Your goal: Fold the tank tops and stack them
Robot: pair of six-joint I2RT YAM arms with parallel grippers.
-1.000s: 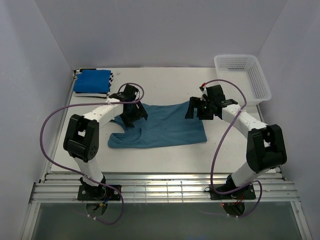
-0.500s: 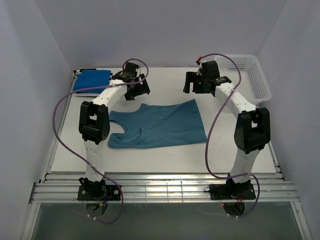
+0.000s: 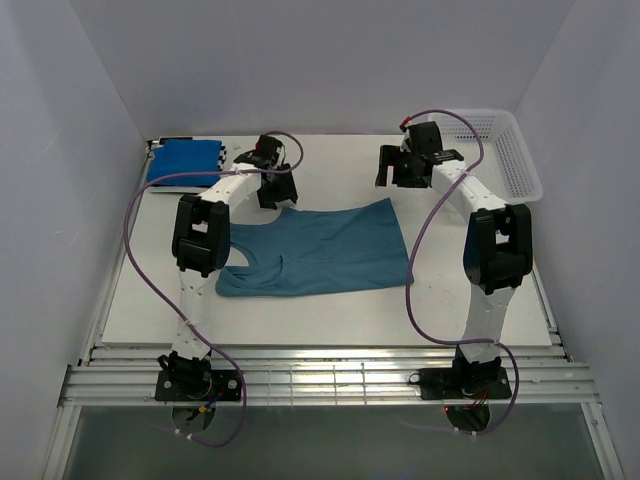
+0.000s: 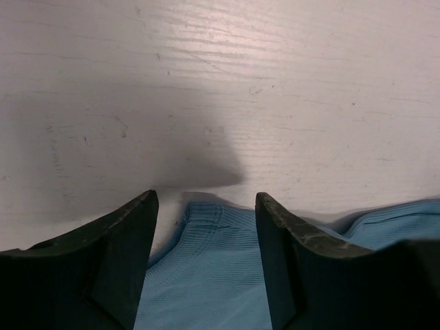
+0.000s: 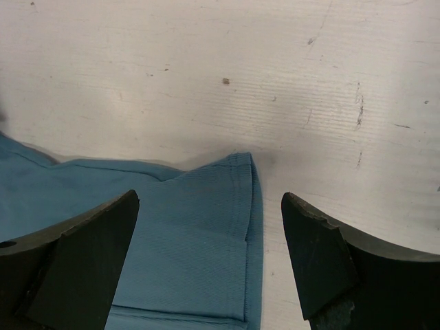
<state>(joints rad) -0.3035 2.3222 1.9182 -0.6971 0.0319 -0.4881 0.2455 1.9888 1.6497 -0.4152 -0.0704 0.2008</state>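
Teal top (image 3: 320, 250) lies flat on the worktop (image 3: 330, 310). Left jaws gape empty over its far underarm corner; right jaws, wide and empty, over its far-right corner.

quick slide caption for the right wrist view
Open right gripper over a hemmed corner of the teal top on the white table
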